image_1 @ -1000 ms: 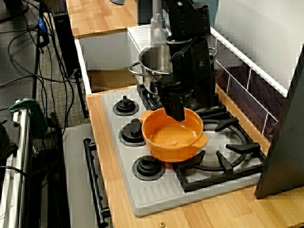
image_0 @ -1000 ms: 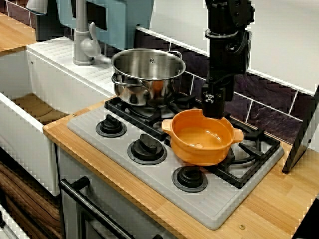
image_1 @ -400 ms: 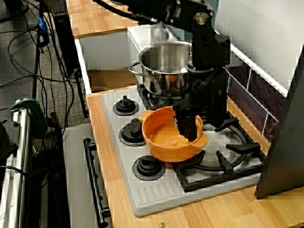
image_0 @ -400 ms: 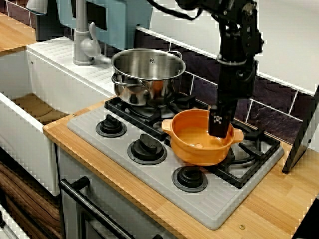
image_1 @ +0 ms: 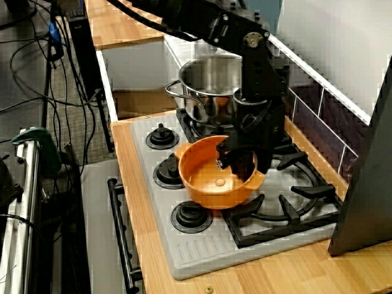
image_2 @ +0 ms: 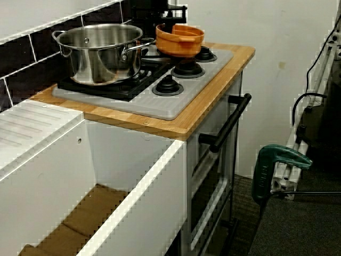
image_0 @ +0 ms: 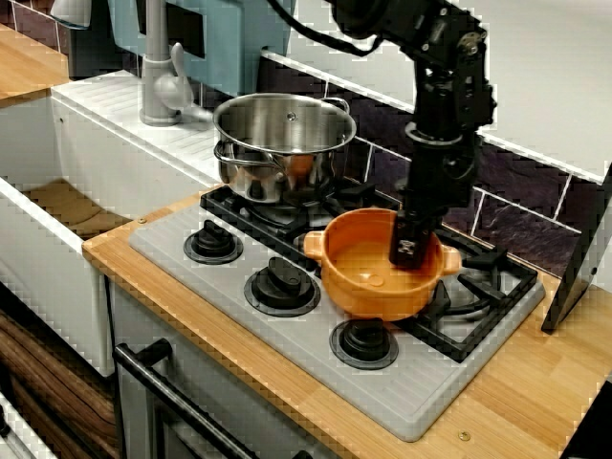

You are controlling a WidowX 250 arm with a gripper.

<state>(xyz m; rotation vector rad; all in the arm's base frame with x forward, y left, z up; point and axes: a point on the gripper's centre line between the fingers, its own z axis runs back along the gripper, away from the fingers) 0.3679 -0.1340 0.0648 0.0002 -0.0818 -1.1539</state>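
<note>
gripper [image_0: 409,251] pinching the far rim of the orange bowl [image_0: 368,277] on the black grate [image_0: 492,260], near the steel pot [image_0: 282,143]; shifting it calls for a firm, level hold.

A steel pot [image_0: 283,142] stands on the stove [image_0: 406,394], sink [image_0: 53,277] alongside

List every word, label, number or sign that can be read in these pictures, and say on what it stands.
Nothing here can be read as text.
Small white mark on the gripper, at the wall of the orange pot: too small to read.
</note>
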